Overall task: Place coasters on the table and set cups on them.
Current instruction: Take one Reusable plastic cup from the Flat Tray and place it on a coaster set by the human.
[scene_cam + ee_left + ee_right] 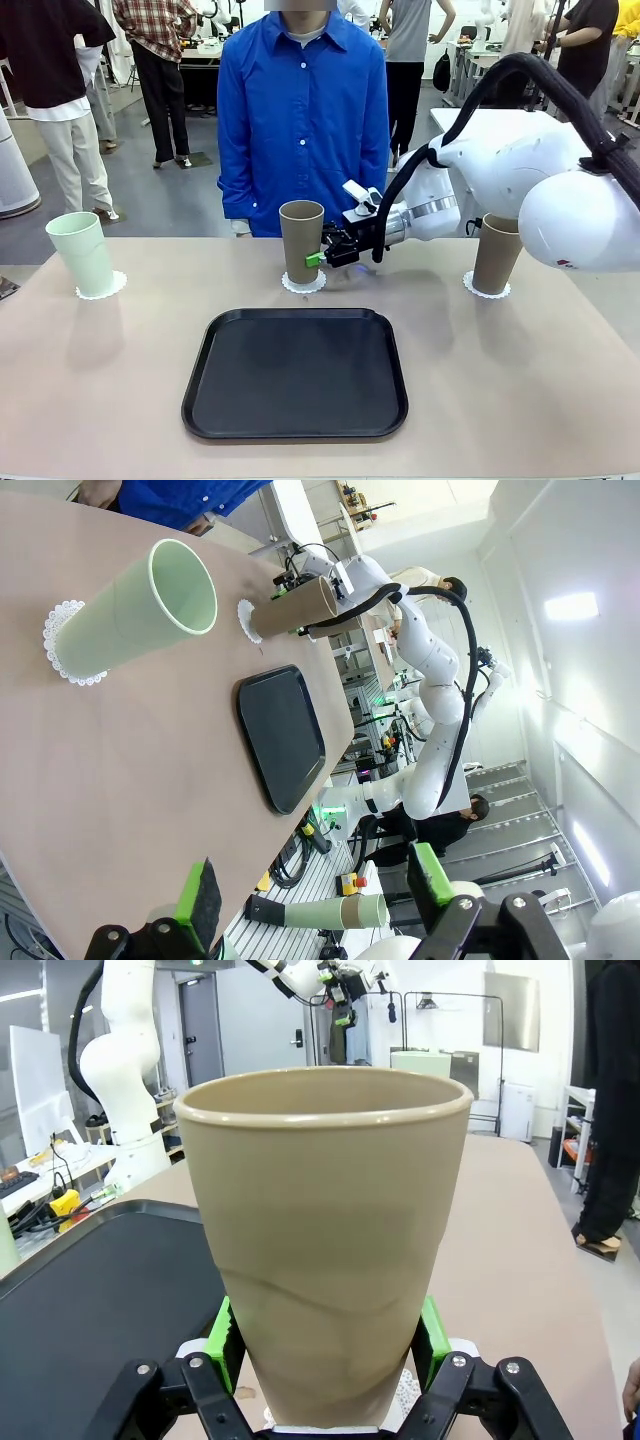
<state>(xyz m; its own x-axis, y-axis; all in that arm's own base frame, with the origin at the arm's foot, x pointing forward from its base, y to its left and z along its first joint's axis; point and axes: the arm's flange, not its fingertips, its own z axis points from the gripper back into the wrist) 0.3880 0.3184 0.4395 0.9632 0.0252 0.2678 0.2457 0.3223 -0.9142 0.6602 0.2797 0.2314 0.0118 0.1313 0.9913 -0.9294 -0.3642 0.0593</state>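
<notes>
Front view: right end effector level, reaching across from the right, clamped on middle taupe cup atop coaster.

Bright, even light from overhead fills the room. The worktop shows only soft, faint shadows: a pale one beside each cup and a dim smear under the right arm near the far right corner. The black tray carries a dull sheen, with no hard glare. In the left wrist view a ceiling lamp blows out white, and straight lines bend toward the edges. In the right wrist view the brown cup looms close and fairly sharp, its rim catching a thin highlight; the background is softer.
</notes>
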